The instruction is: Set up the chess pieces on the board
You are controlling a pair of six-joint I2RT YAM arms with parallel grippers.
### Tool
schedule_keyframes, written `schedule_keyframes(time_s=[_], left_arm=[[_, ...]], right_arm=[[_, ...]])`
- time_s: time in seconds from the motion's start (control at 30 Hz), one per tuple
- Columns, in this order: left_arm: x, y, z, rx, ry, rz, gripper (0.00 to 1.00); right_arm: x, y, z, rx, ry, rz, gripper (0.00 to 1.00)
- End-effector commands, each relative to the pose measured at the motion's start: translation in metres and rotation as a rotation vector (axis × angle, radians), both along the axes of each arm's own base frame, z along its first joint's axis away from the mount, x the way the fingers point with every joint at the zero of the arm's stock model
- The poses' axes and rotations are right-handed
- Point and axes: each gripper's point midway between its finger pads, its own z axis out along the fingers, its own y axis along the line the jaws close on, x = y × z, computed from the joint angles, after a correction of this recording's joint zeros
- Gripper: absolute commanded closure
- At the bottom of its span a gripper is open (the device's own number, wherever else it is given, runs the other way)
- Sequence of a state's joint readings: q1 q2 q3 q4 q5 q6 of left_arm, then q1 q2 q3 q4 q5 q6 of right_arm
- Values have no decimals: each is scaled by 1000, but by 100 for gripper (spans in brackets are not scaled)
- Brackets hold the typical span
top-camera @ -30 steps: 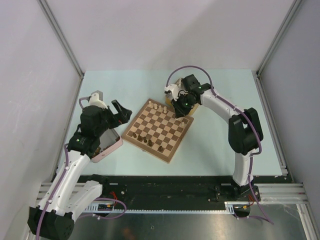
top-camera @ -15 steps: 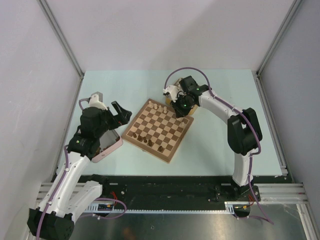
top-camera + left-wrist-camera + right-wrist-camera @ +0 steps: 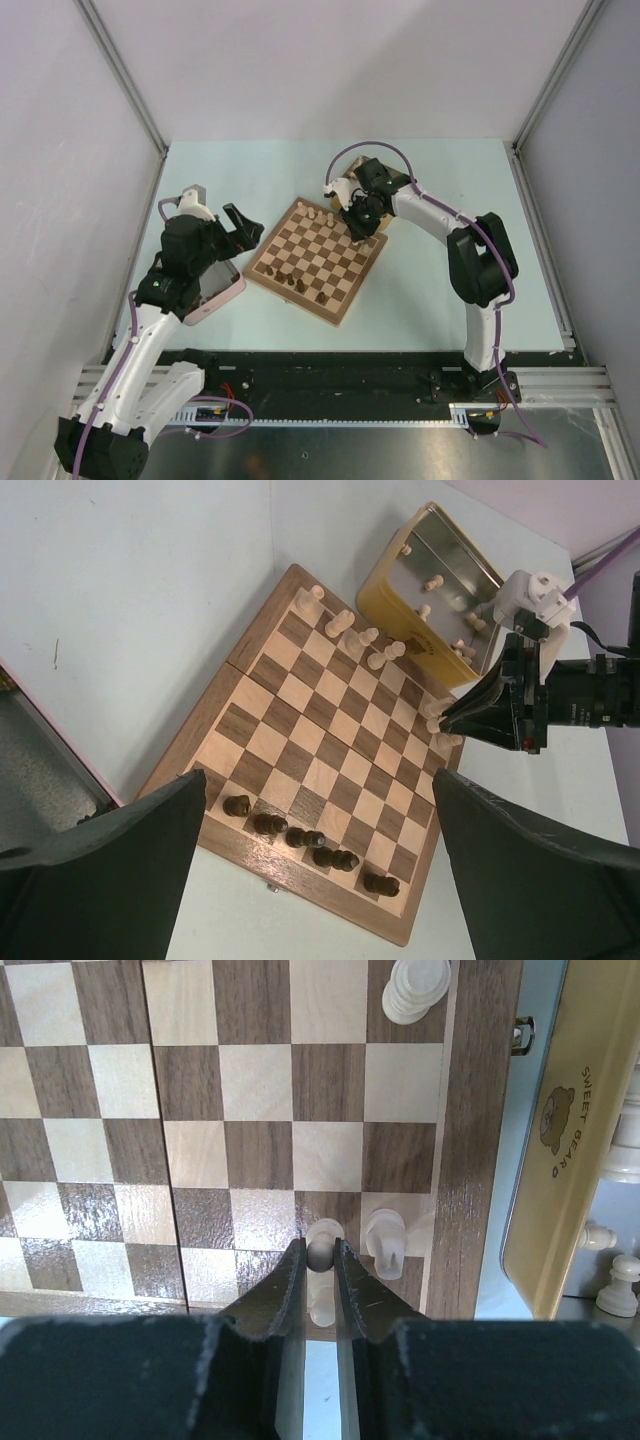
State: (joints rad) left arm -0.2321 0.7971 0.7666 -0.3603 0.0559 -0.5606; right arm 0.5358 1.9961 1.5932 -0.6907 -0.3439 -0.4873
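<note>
**Operator:** Where do we find the board?

**Technician:** The board [image 3: 316,262] lies flat on the table [image 3: 430,290], turned corner-on between the two arms. A pink tin [image 3: 228,290] sits to its left. A yellow tin [image 3: 555,1190] sits just beside its far right edge.

**Operator:** What do we record for the right hand?

**Technician:** The right hand [image 3: 320,1252] is closed almost fully on one pale piece [image 3: 321,1232], pinched at the head between both fingers. The piece is over the board near the edge that faces the yellow tin, just beside a second pale piece [image 3: 386,1240]. We cannot tell whether its base touches the wood.

**Operator:** And the left hand?

**Technician:** The left hand [image 3: 242,226] is spread wide and holds nothing. It hovers near the board's left corner.

**Operator:** Which pieces do we see placed?

**Technician:** Pale pieces [image 3: 340,622] stand along the far edge and dark pieces [image 3: 300,837] along the near edge. More pale ones lie in the yellow tin.
</note>
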Motion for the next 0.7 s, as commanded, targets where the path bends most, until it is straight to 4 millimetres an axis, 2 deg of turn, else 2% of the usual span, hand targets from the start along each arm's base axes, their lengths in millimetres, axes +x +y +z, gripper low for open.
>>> schedule_keyframes(time_s=[0.0,0.5,0.67], left_arm=[[3,2,12,-22,-41,15,0],[6,1,13,-20,-38,15,0],[7,1,14,-19,-37,13,0]], right_arm=[[7,5,-4,-3,-29,2,90],[5,6,-14,-17,-8,8,87],[5,8,-7,-4,-12,11,80]])
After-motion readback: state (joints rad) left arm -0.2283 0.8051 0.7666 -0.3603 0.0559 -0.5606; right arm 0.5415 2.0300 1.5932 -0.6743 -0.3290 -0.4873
